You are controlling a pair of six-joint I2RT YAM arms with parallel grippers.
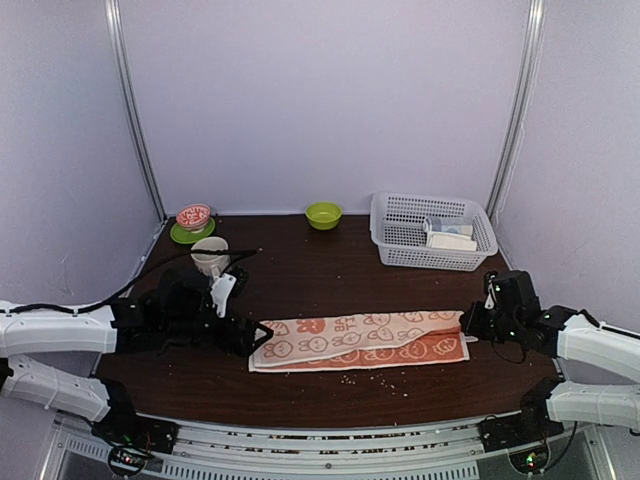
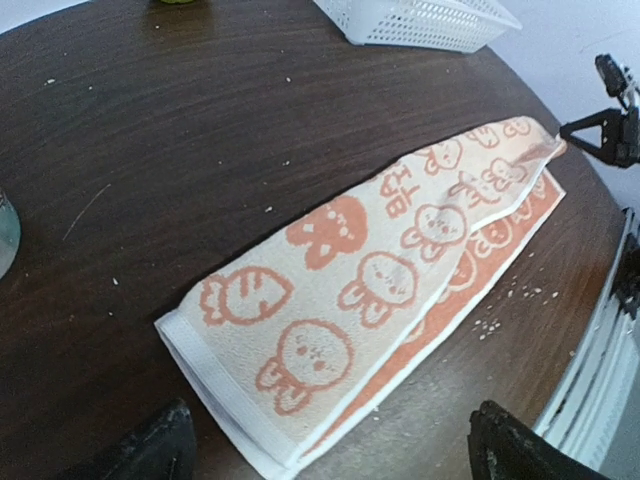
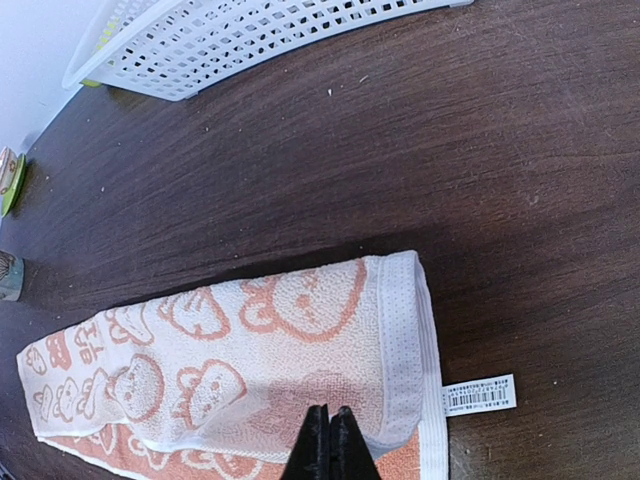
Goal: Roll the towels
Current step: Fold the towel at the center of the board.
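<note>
Evidently set for rolling, the rabbit-print towel (image 1: 360, 340) lies folded in a strip across the near table (image 1: 300, 270), right claw (image 1: 468, 325) pinching its right end, left claw (image 1: 260, 338) spread wide by the left end, which next needs gripping and curling inward.

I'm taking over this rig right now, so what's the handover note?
Left end effector: open at the left end of the rabbit towel, holding nothing.
Right end effector: shut at the towel's right end; whether it pinches cloth is unclear.
Rabbit towel: folded lengthwise, flat on the table.
Done: the lengthwise fold.
Left: rolling it; no rolled towel in view.
</note>
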